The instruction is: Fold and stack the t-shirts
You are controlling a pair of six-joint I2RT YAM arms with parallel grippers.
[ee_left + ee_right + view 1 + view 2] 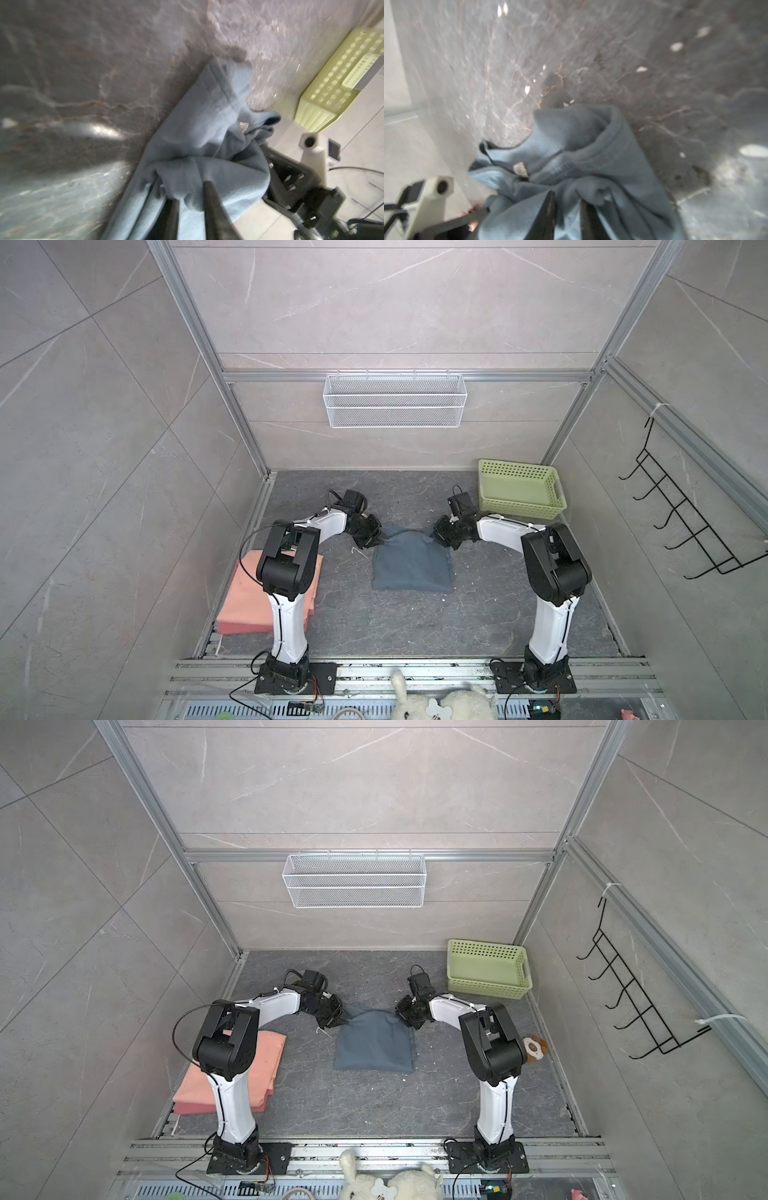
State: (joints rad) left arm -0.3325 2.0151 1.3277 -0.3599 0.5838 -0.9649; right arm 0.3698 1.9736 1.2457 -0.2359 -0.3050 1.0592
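Left gripper (379, 540) and right gripper (434, 537) pinch the upper corners of the blue-grey t-shirt (411, 566).
Each pair of jaws squeezes bunched cloth; the shirt lies mid-frame in both top views, pink t-shirts (245, 601) stacked lower left.

pale green perforated basket (521, 508) in the far right corner, white mesh basket (395, 410) hung on the back rail (523, 376), black hook rack (688, 510) on the right wall (706, 344), white plush toy (440, 701) at front edge
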